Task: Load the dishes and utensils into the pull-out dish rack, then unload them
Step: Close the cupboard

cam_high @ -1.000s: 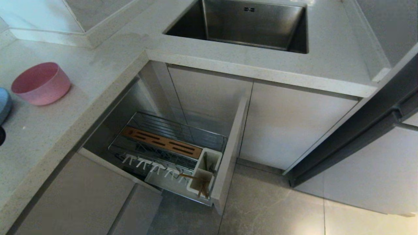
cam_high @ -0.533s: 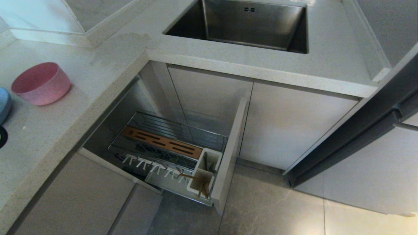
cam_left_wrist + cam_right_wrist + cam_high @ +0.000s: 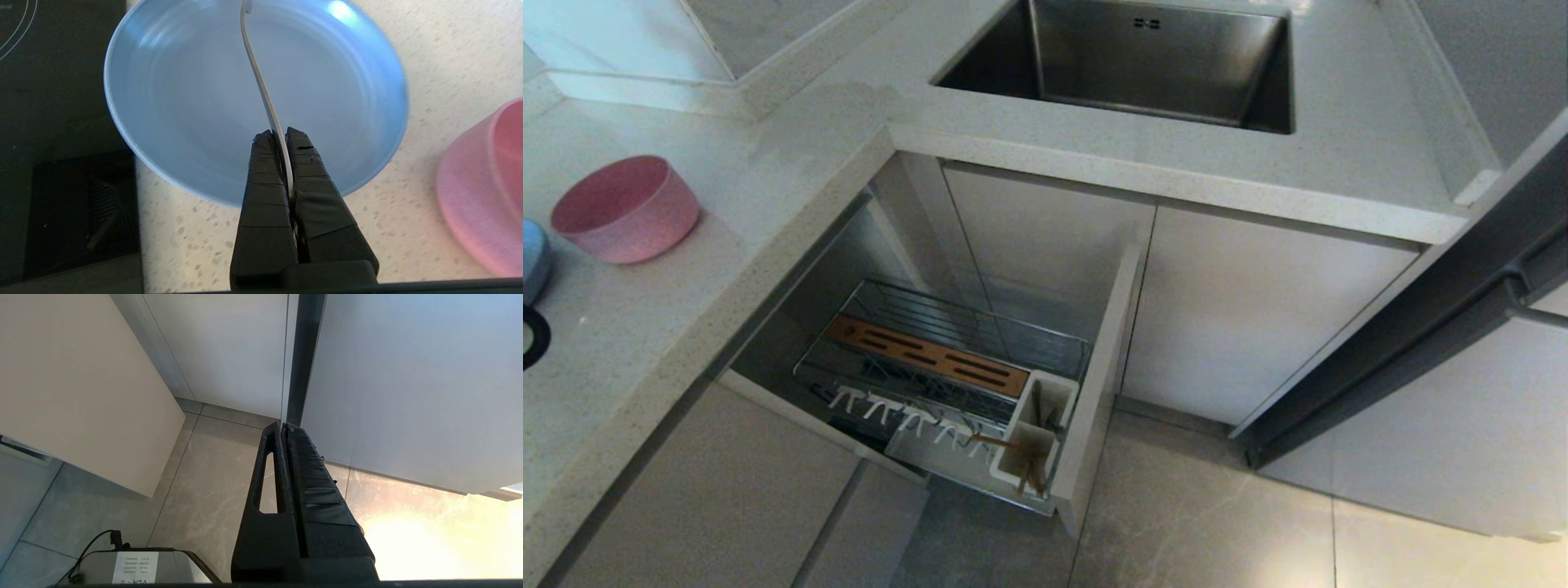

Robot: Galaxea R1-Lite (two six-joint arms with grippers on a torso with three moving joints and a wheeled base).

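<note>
My left gripper is shut on the thin handle of the silver spoon, which hangs over the pale-blue plate on the counter. The pink bowl stands beside the plate, also seen as the bowl at the head view's left, with the plate's rim at the edge. The pull-out dish rack stands open below the counter. The chopsticks lean in its white utensil cup. My right gripper is shut, empty, parked over the floor.
A steel sink is set in the speckled counter behind the rack. A black cooktop lies right next to the plate. The rack's beige front panel juts out over the tiled floor. A grey box sits near the right arm.
A dark curved part at the head view's left edge, near the plate, has come further into view. Bowl, rack and chopsticks have not moved.
</note>
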